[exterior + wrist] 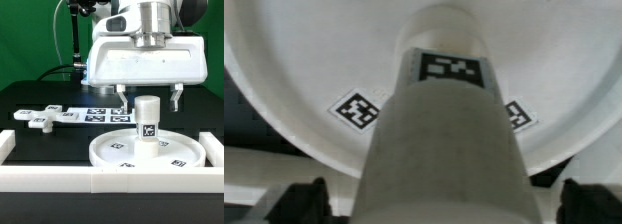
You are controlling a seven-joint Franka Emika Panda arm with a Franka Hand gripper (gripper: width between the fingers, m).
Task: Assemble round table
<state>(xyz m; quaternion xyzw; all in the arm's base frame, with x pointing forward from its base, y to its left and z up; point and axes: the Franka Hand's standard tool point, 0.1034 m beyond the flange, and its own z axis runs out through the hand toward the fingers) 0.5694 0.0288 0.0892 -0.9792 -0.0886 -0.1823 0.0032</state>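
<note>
Exterior view: the gripper [149,103] is hanging with fingers spread, flanking the leg [148,120], which is standing on the disc [105,152] by the tabletop's camera-side edge. The foot [38,119] is lying loose toward the edge on the exterior view's left.

Wrist view: the fingers [303,201] are touching nothing. The leg appears placed; fitting the foot is probably still waiting.

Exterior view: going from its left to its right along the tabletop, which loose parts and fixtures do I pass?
Cross-shaped foot → marker board → leg, standing upright on the round disc. The disc extends to both sides of the leg, so it is not ranked separately.
</note>
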